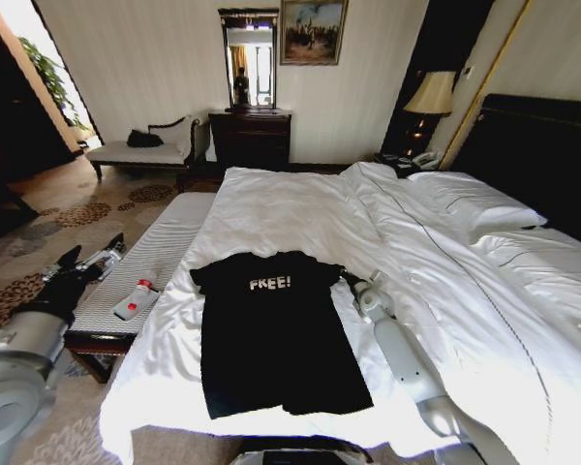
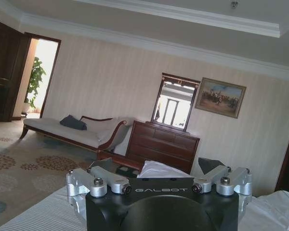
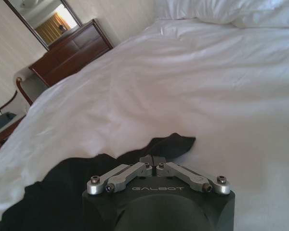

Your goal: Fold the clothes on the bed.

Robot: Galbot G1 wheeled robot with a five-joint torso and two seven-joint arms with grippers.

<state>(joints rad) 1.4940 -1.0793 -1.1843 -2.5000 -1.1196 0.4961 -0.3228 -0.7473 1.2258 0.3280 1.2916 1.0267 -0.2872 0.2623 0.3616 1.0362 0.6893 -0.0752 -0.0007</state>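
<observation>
The black T-shirt [image 1: 271, 344] lies flat near the foot edge of the bed [image 1: 300, 218], its "FREE" lettering facing up. The right claw [image 3: 152, 161] is clamped together on the shirt's right sleeve. The left claw [image 1: 73, 260] hovers spread apart beyond the bed's left edge, over the striped bench [image 1: 160, 247].

White lettering reading "FREE!" stands across the chest of the black T-shirt [image 1: 271, 339], toward its 12 o'clock end. "GALBOT" is printed on the black housing of the left gripper [image 2: 159, 185] and likewise on the housing of the right gripper [image 3: 158, 161].
</observation>
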